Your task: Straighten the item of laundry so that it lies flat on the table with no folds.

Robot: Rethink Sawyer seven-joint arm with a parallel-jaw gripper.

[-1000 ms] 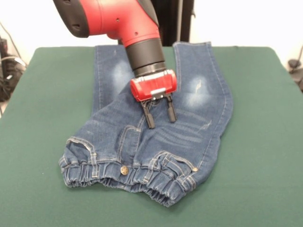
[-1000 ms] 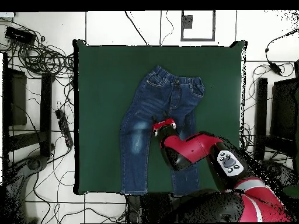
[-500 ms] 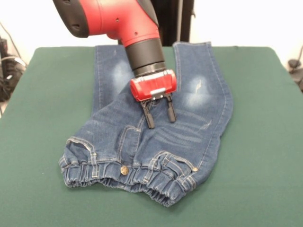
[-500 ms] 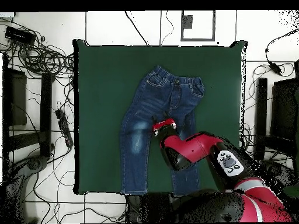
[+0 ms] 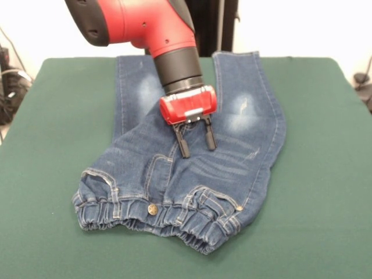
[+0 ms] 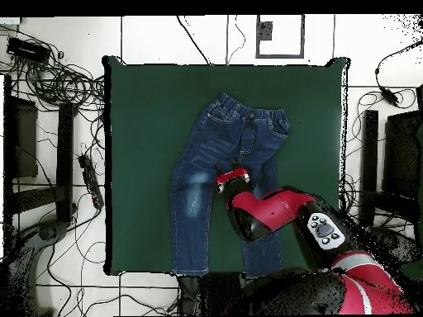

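Note:
A small pair of blue jeans point(image 5: 192, 168) lies spread on the green table point(image 5: 58, 145), gathered waistband toward the near edge and both legs running to the far edge. The right side near the hip is bunched and wrinkled. In the overhead view the jeans point(image 6: 198, 190) lie mid-table with the waistband at the top. My gripper point(image 5: 196, 140) hangs just above the crotch area between the two legs, its two black fingers open with nothing between them. From overhead the gripper point(image 6: 231, 176) shows only as a red head over the jeans.
The red and black arm point(image 6: 273, 210) reaches over the table's lower right part in the overhead view and covers part of one leg. Cables point(image 6: 58, 82) and dark equipment point(image 6: 25, 140) lie on the floor beside the table.

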